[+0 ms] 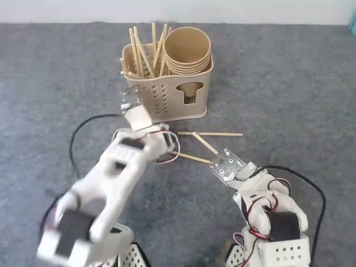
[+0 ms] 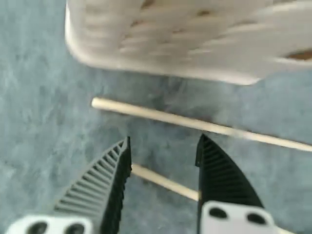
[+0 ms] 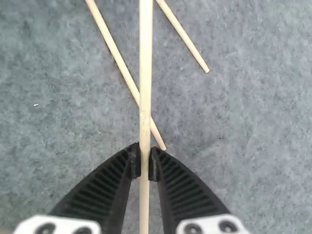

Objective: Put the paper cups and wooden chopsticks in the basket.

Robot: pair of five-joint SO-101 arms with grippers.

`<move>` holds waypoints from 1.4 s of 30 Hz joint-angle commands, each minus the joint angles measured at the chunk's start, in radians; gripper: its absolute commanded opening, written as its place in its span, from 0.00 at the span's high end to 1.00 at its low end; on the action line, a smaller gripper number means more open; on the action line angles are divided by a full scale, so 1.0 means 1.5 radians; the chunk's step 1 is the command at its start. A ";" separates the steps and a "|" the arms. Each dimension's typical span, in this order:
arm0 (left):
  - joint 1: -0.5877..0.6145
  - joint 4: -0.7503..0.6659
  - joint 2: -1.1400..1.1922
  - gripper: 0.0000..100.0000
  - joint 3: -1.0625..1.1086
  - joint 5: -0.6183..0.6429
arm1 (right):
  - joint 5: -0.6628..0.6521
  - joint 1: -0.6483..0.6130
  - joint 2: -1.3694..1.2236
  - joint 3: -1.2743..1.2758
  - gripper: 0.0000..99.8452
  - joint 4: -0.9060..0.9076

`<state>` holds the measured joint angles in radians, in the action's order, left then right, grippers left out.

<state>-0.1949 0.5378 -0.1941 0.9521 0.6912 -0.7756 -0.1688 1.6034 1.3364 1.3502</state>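
Two loose chopsticks [image 1: 211,134] lie on grey carpet [image 1: 300,94] just in front of the basket [image 1: 192,105]. The basket's back stands near the carpet's far edge, with open carpet on both sides. Inside it, a cup stack [image 1: 188,50] fills one compartment and upright sticks [image 1: 142,53] the other. The left arm [image 1: 111,183] lies across the near side, its wrist covering one loose stick's end. Left gripper [image 2: 163,141]: jaws apart above two sticks, one passing beneath the gap, basket wall just beyond. Right gripper [image 3: 145,152]: clamped on one held stick [image 3: 145,73], which runs straight ahead and crosses over a second [image 3: 114,53]; a third [image 3: 183,36] lies apart from both.
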 commanded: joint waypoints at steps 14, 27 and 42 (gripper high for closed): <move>-0.034 0.224 0.206 0.80 -0.241 0.037 | -0.005 0.011 0.005 -0.001 0.99 -0.004; -0.044 0.223 -0.030 0.80 -0.133 -0.119 | -0.003 0.010 0.005 0.000 0.99 0.003; -0.212 0.228 -0.072 0.80 -0.068 -0.646 | -0.002 0.142 0.012 -0.002 0.99 0.006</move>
<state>-0.4987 0.8753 -0.3890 0.9643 -0.1204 -0.7756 -0.0522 1.6034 1.3380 1.3594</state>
